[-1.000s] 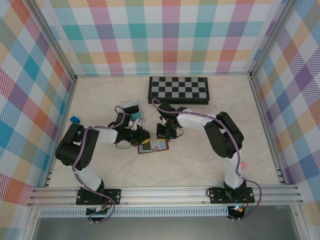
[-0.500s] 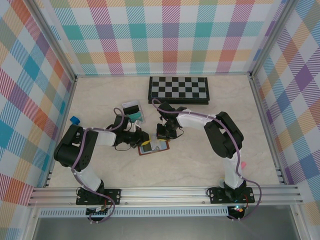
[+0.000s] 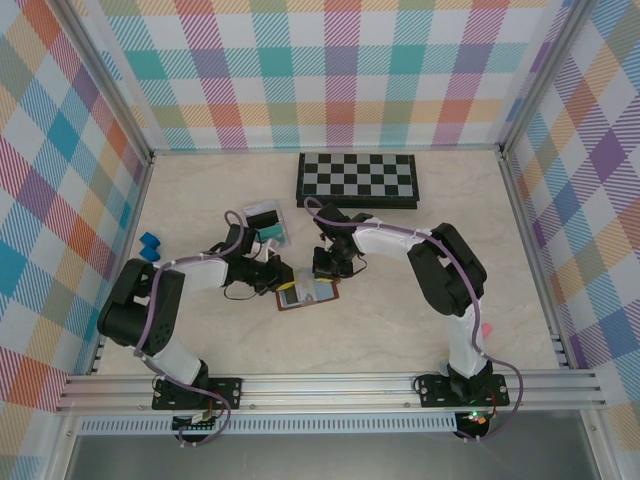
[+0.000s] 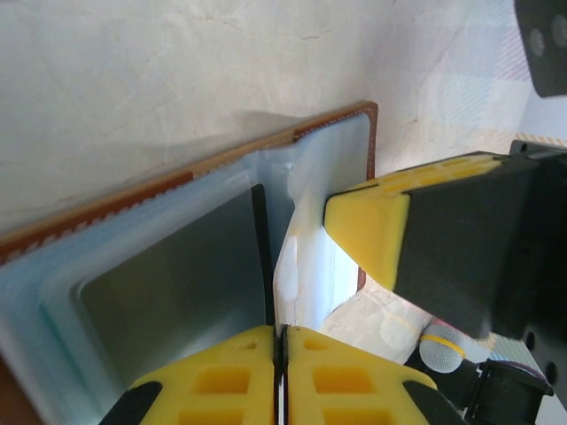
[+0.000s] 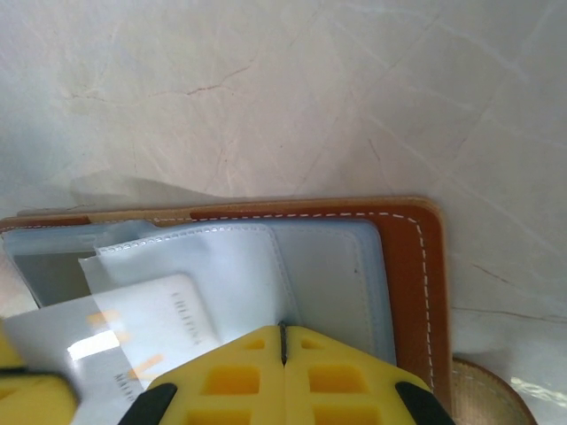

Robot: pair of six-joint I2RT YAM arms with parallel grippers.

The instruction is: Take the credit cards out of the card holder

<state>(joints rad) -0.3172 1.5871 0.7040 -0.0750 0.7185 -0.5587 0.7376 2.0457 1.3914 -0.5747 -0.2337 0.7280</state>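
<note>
The card holder [image 3: 312, 295] lies open mid-table, brown outside, blue-grey sleeves inside. My left gripper [image 3: 283, 281] is at its left end, and in the left wrist view it [image 4: 282, 329] is shut on the edge of a clear sleeve of the holder, with a thin dark credit card [image 4: 260, 257] inside. My right gripper [image 3: 323, 271] is shut, its tips [image 5: 283, 329] pressed on the lining of the holder [image 5: 403, 266]. Its yellow finger [image 4: 368, 235] bears on the lining. A pale lettered card [image 5: 151, 323] sits in a clear sleeve.
A clear plastic tray [image 3: 285, 222] behind the left gripper holds a teal card [image 3: 270, 236] and a dark one [image 3: 262, 215]. A black-and-grey chessboard [image 3: 357, 178] lies at the back. A small blue block [image 3: 149, 245] sits by the left wall.
The left arm's elbow has swung left, uncovering the blue block, and its jaws have closed a little further. The right arm and the holder have stayed put.
</note>
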